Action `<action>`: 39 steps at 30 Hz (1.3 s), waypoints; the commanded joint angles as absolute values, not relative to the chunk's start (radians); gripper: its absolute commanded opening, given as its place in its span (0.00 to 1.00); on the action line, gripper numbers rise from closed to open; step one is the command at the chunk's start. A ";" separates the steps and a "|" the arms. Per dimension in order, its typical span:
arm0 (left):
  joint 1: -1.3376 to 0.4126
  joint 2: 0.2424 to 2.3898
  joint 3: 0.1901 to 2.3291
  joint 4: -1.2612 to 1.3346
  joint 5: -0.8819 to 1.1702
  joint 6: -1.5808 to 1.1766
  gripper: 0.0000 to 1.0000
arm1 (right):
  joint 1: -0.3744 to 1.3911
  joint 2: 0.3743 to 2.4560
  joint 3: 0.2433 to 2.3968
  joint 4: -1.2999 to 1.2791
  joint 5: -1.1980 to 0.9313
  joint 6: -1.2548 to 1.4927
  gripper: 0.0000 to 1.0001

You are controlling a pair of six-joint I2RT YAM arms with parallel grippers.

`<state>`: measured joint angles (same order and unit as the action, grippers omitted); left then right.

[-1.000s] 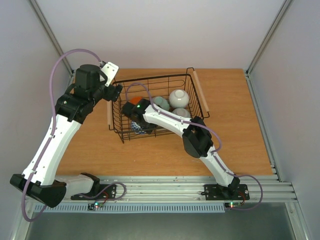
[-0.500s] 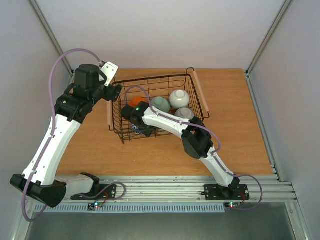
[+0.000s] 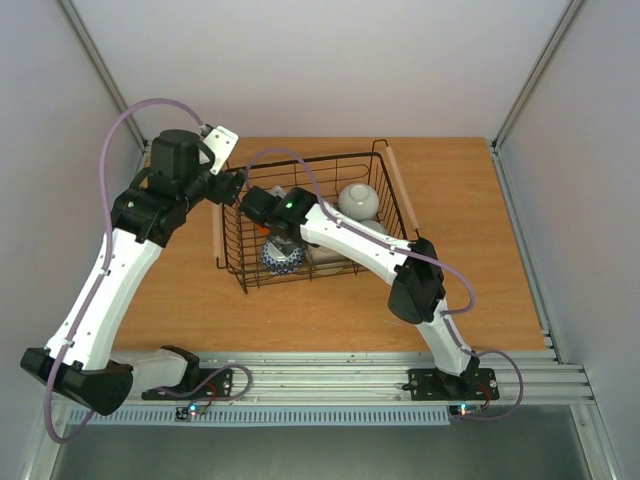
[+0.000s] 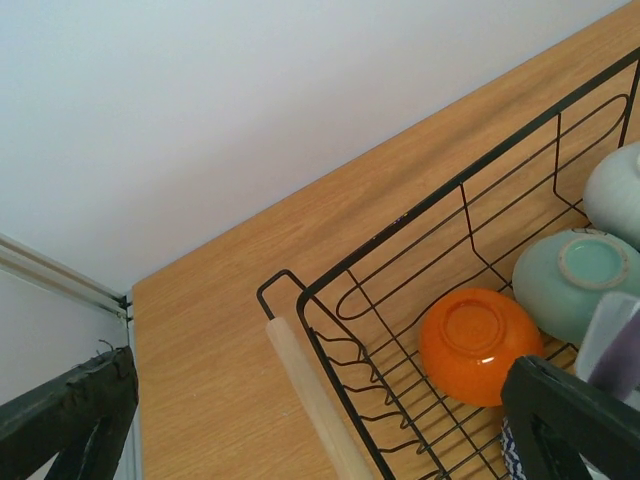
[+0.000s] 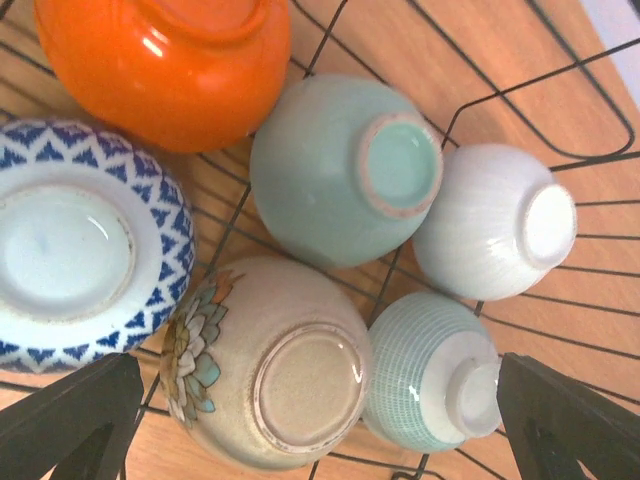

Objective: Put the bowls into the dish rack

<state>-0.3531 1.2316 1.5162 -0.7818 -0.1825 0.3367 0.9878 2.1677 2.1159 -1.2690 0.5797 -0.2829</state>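
Jaws are held wide apart on the left gripper [image 4: 318, 420], hung over a handle [image 4: 295, 360] of the dish rack [image 4: 460, 185], and the right gripper [image 5: 320, 420], poised over six overturned bowls [image 5: 345, 170] inside.

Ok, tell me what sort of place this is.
Probably a robot test cell, not a kitchen: plain white panel walls, a wooden tabletop, and grooved aluminium rails along its near edge.

Glossy bowls [image 5: 340, 170], black wire dish rack [image 4: 311, 395], matt wooden table [image 4: 220, 340]
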 commanded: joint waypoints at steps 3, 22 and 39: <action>-0.345 1.201 1.488 -0.770 -0.167 0.326 0.99 | 0.963 2.157 2.160 -1.259 0.652 -0.315 0.98; 0.066 1.160 1.335 -0.745 0.027 0.280 0.99 | 0.574 1.306 1.423 -0.972 0.697 -0.125 0.99; 0.187 1.091 1.066 -0.633 0.127 0.259 0.99 | 0.374 1.241 1.078 -1.117 0.798 0.263 0.98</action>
